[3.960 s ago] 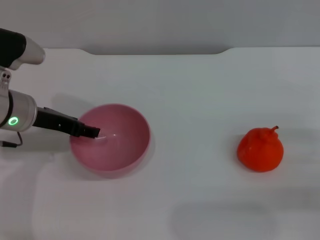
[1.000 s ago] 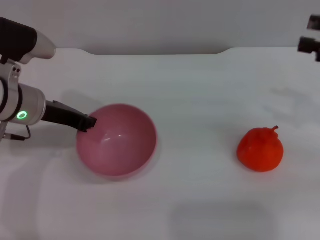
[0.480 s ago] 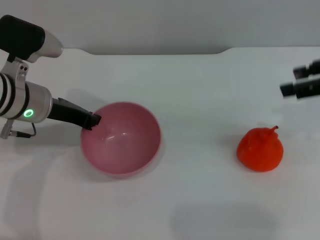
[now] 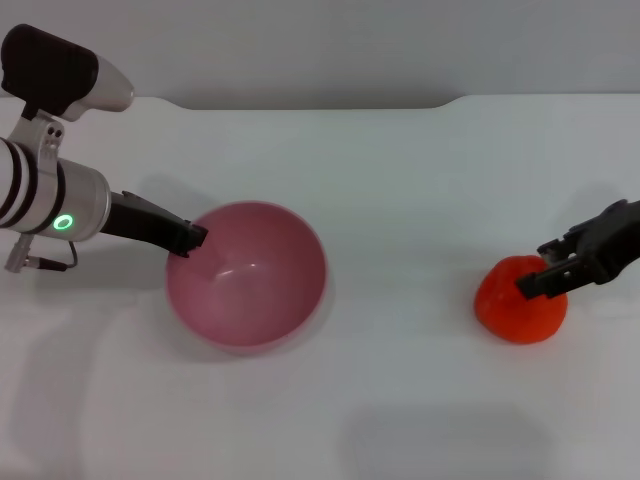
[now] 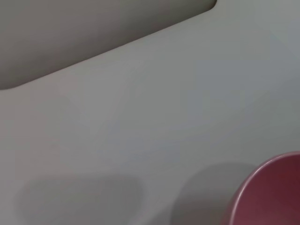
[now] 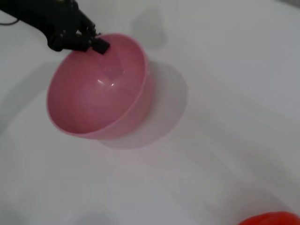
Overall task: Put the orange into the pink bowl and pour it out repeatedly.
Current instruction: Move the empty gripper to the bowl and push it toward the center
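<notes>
Pink bowl [image 4: 247, 276]: centre-left of the head view, empty, left gripper [image 4: 188, 240] clamped on its left rim. Orange [image 4: 518, 303]: right of frame, partly hidden by right gripper [image 4: 548, 272]; finger spacing cannot be told. White table [image 4: 400, 180].

A plain white table [image 4: 400, 180] meets a grey wall [image 4: 320, 45].

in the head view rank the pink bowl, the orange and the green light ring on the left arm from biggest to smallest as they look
1. The pink bowl, widest by far.
2. The orange, roughly half the bowl's width, partly covered by the right gripper.
3. The green light ring, a small dot on the left arm.
</notes>
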Robot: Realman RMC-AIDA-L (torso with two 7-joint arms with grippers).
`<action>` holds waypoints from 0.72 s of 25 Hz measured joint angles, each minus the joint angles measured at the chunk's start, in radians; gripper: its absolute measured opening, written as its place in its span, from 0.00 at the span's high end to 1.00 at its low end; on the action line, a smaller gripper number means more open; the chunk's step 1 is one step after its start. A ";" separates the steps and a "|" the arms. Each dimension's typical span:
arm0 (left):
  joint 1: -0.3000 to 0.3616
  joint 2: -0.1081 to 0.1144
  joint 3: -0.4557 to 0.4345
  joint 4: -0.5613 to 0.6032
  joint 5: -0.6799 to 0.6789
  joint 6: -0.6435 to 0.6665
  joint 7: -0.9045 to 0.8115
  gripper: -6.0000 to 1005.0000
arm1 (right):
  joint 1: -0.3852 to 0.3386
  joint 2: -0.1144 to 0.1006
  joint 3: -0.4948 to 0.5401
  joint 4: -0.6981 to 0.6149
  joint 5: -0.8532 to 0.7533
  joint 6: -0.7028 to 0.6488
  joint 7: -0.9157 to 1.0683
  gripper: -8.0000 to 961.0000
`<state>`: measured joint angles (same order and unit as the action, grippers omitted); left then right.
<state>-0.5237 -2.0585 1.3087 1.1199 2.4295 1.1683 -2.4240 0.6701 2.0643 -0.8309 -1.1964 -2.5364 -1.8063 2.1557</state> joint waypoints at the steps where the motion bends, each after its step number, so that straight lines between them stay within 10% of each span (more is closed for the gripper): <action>1: -0.001 0.000 0.002 0.000 0.000 0.000 0.000 0.95 | 0.001 0.000 -0.011 0.012 0.000 0.015 -0.001 0.29; 18: -0.004 0.000 0.014 0.007 0.001 0.012 -0.008 0.95 | -0.010 -0.002 -0.037 0.065 -0.037 0.160 0.004 0.30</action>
<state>-0.5277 -2.0585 1.3224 1.1271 2.4300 1.1801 -2.4315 0.6605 2.0620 -0.8680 -1.1313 -2.5730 -1.6467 2.1594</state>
